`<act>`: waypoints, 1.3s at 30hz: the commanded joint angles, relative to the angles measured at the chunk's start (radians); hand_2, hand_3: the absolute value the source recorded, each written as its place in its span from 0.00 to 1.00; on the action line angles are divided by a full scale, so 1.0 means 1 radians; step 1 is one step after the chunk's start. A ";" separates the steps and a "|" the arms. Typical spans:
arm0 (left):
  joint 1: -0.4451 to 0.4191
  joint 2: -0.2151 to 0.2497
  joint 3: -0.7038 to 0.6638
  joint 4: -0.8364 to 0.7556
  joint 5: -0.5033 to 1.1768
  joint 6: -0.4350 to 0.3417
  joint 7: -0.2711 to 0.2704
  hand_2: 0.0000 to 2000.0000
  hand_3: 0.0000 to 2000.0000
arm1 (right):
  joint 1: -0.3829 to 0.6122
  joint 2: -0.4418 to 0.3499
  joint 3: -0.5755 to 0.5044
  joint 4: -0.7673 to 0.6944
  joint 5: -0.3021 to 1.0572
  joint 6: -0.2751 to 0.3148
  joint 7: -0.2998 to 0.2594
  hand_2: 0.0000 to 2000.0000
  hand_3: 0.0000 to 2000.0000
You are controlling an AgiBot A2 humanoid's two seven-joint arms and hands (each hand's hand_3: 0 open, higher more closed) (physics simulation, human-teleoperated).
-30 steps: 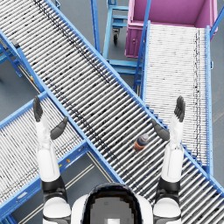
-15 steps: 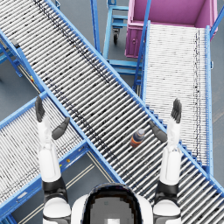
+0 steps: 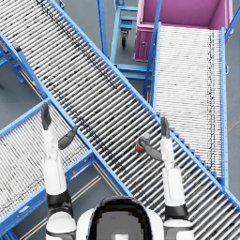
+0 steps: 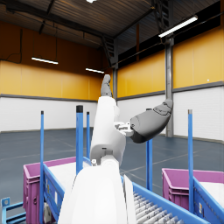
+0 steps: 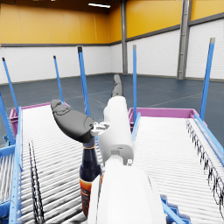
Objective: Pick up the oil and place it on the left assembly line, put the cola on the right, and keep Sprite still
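Right hand (image 3: pixel 164 133) spread wide, thumb just beside the upright cola bottle (image 3: pixel 140 146) at lower centre, left hand (image 3: pixel 47 123) spread, empty

Rendered frames, crisp front to back. Head view: flat, bright overhead light with faint shadows. The fine rollers on the main conveyor (image 3: pixel 93 93) alias into black speckle, and the right conveyor (image 3: pixel 187 93) carries dotted dark streaks along one edge. Wrist views: ceiling strip lights (image 4: pixel 177 27) read as clean bright bars, the roof is dim, and the yellow walls are unevenly lit. Left hand (image 4: pixel 146 123) and right hand (image 5: pixel 72 120) show a soft grey sheen. The bottle (image 5: pixel 89 175) close to the camera looks low-res, label unreadable. Posts stay straight at the frame edges.
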 commanded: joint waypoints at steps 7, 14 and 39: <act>0.014 0.005 0.022 0.033 0.000 0.000 0.000 0.00 0.00 | 0.071 -0.039 0.124 -0.309 0.000 0.000 0.000 0.00 0.00; 0.058 0.010 0.028 0.111 0.000 0.000 0.000 0.00 0.00 | 0.190 -0.095 0.165 -0.580 0.000 0.000 0.000 0.00 0.00; 0.082 0.035 0.040 0.146 0.000 0.000 0.000 0.00 0.00 | 0.318 -0.118 0.119 -0.546 0.004 -0.088 -0.002 1.00 1.00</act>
